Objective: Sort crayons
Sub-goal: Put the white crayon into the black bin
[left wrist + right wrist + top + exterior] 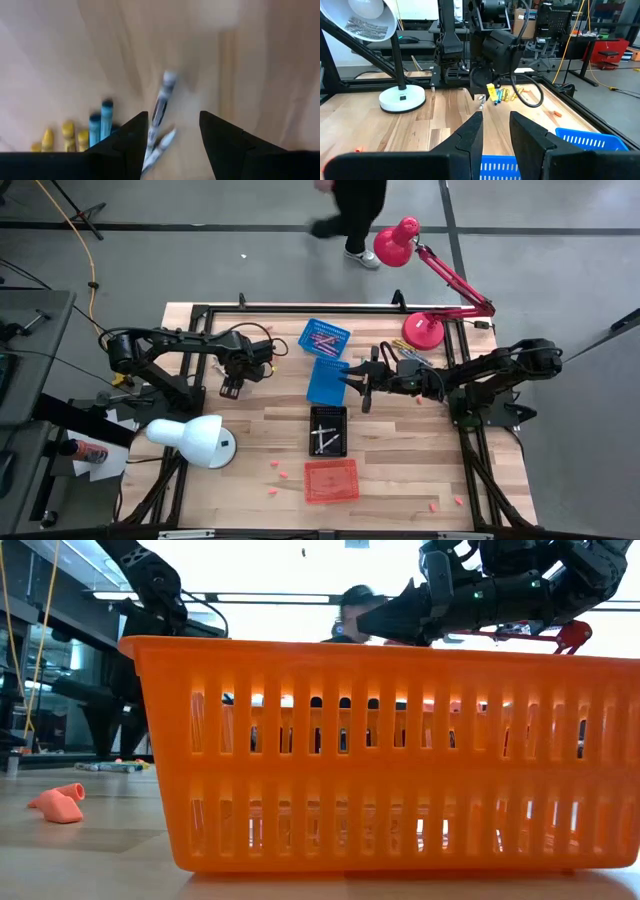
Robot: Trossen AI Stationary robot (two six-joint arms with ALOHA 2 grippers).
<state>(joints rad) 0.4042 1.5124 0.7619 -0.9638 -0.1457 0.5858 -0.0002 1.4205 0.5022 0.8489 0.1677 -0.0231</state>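
My left gripper (pixel 232 388) points down at the table's left part and is open. In the left wrist view its fingers (pixel 172 145) stand on either side of two grey-white crayons (pixel 161 107) lying on the wood. I cannot tell whether a finger touches them. Blue crayons (pixel 100 120) and yellow crayons (pixel 67 132) lie just beside. From the right wrist view the same pile (pixel 500 94) shows under the left gripper (pixel 479 97). My right gripper (pixel 352 378) points level toward the left, open and empty (pixel 495 131), above a blue basket (pixel 327 383).
A second blue basket (pixel 324 337) holds crayons; a black basket (pixel 328 430) and an orange basket (pixel 331 480) stand nearer. A white lamp (pixel 190 438) is near left, a red lamp (pixel 425 330) far right. Pink bits (pixel 278 470) lie about. A person (pixel 355 210) walks behind.
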